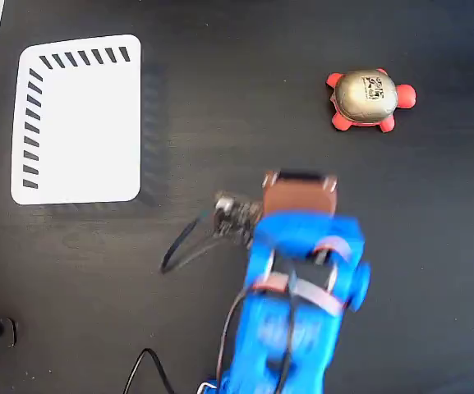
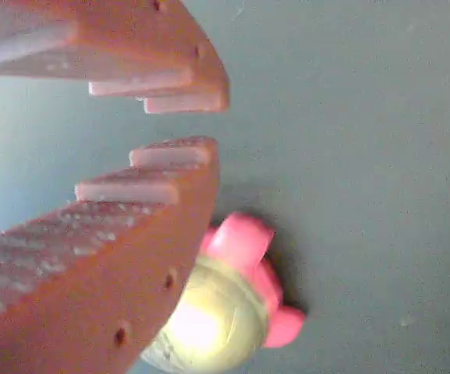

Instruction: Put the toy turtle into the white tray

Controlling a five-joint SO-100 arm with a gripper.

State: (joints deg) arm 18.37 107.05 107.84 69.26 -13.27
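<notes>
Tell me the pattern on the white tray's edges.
Short black slanted stripes along two edges of the white tray, clearest in fixed view.

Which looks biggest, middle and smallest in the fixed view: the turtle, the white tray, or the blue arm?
1. The blue arm looks largest, but it stands nearer the camera, so its lead over the tray is unsure.
2. The white tray comes close behind.
3. The turtle is plainly smallest.
</notes>
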